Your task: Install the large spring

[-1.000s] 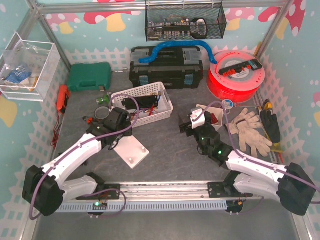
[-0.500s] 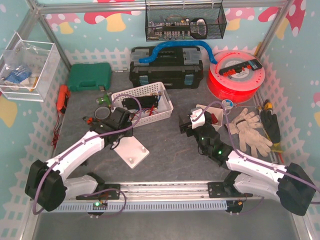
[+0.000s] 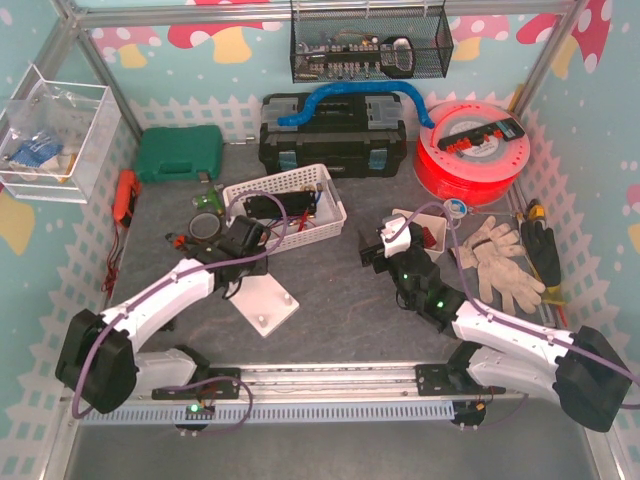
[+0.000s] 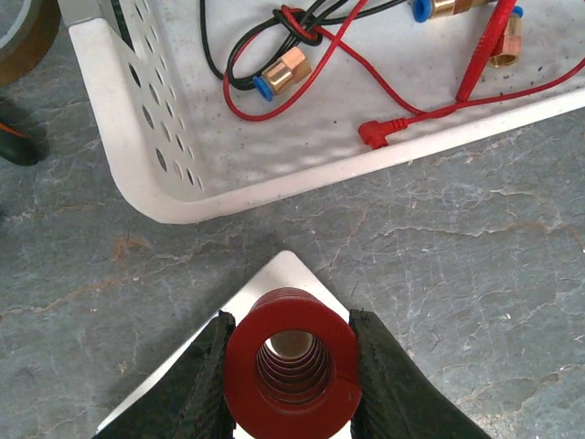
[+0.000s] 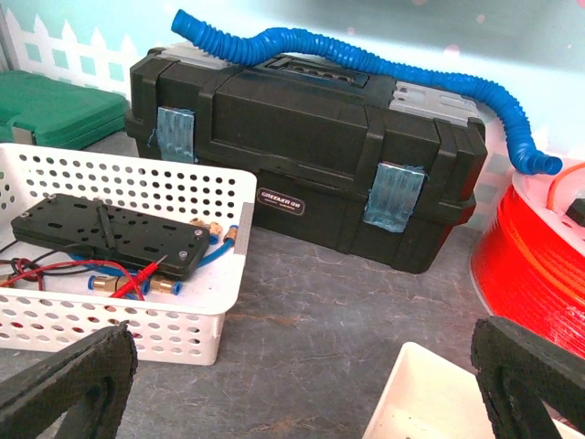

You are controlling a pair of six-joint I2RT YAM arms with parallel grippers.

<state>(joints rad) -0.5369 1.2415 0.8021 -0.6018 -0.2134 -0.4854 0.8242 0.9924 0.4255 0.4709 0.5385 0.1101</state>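
**Left gripper clamped on the red spring over the white plate**

Left gripper has its two black fingers pressed against either side of the large red spring, one on each flank, so the spring is firmly held. From the wrist view I look straight down the coil's bore. It hangs over the pointed corner of the white plate, which lies flat on the grey table. I cannot tell whether the spring's lower end touches the plate.

Just beyond the plate's corner is the rounded corner of the white perforated basket, with red and black wires and brass fittings tangled inside.

From above, the left arm reaches in from the near left corner. Its gripper sits between the basket and the plate.

Across the table, the right gripper stands with its jaws spread wide, and nothing is between them. It faces the black toolbox with the blue corrugated hose draped over its lid, and the red spool is off to the right. A pair of work gloves lies near the right arm.
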